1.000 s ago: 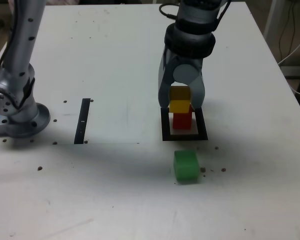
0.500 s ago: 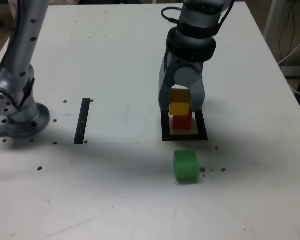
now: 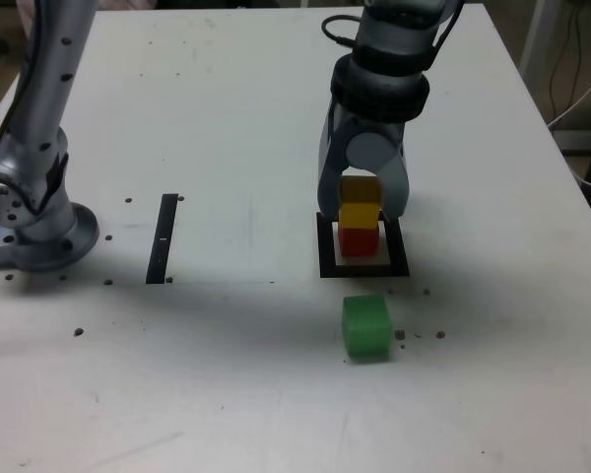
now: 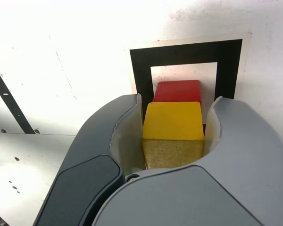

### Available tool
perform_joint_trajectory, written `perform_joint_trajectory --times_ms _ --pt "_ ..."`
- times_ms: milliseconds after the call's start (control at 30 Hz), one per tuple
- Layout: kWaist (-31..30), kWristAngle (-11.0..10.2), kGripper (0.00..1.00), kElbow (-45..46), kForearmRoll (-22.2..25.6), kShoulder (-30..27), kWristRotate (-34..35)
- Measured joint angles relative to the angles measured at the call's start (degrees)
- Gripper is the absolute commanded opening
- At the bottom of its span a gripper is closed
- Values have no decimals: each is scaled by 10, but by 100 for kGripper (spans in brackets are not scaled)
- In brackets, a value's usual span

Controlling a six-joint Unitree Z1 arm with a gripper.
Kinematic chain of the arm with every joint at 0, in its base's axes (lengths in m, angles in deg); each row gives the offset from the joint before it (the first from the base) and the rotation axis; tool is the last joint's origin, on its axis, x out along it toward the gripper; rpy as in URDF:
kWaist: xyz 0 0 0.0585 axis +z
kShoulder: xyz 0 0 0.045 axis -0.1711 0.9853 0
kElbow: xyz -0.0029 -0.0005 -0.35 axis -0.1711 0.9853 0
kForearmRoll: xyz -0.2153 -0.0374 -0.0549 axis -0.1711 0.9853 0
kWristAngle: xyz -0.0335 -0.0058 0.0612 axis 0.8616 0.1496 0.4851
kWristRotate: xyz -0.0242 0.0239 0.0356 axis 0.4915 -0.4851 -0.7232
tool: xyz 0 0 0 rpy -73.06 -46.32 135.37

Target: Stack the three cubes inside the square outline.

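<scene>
In the exterior view the gripper [image 3: 362,205] hangs straight down over the square outline [image 3: 325,246], its two grey fingers [image 3: 327,182] standing either side of the yellow cube [image 3: 359,216]; that cube sits on the red cube [image 3: 359,239], which rests on the white centre of the outline; the fingers block the sides of the stack, so from here only its front faces and top show; the green cube [image 3: 365,326] lies on the white table [image 3: 227,118] just in front of the outline, nearer the camera, apart from the frame and from the gripper; a few dark specks dot the table beside it; a thin black strip [image 3: 164,238] lies well off toward the exterior view's left, and beyond it stands the arm's grey base [image 3: 34,222]; cables [image 3: 571,99] hang past the table edge at the exterior view's right.

In the wrist view the gripper [image 4: 172,134] frames the yellow cube [image 4: 173,121] closely; the pale pads [image 4: 128,136] stand just beside the cube's side faces, and a thin dark gap shows on at least one side, so I cannot tell whether the jaws have hold of the cube or have just let go; they are only slightly apart, about a cube's width; the red cube [image 4: 177,91] peeks out from under the yellow one, inside the square outline [image 4: 140,70]; the black strip [image 4: 9,106] crosses the table [image 4: 75,37] well away.
</scene>
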Motion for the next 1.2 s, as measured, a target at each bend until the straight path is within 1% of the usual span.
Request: perform_joint_trajectory --times_ms 100,167,267,567,733,833,900,1067,1200 --pt "0 -1 97 0 0 0 0" --pt "0 -5 99 0 0 0 1" --pt "0 -10 100 0 0 0 3" --pt "0 -11 100 0 1 -6 3" --pt "0 -10 100 4 10 -47 1" --pt "-3 -7 100 31 15 -82 1" --pt "-6 -5 99 41 14 -95 4" --pt "-17 -4 99 55 12 -98 27" --pt "-43 -2 99 48 13 -106 75"
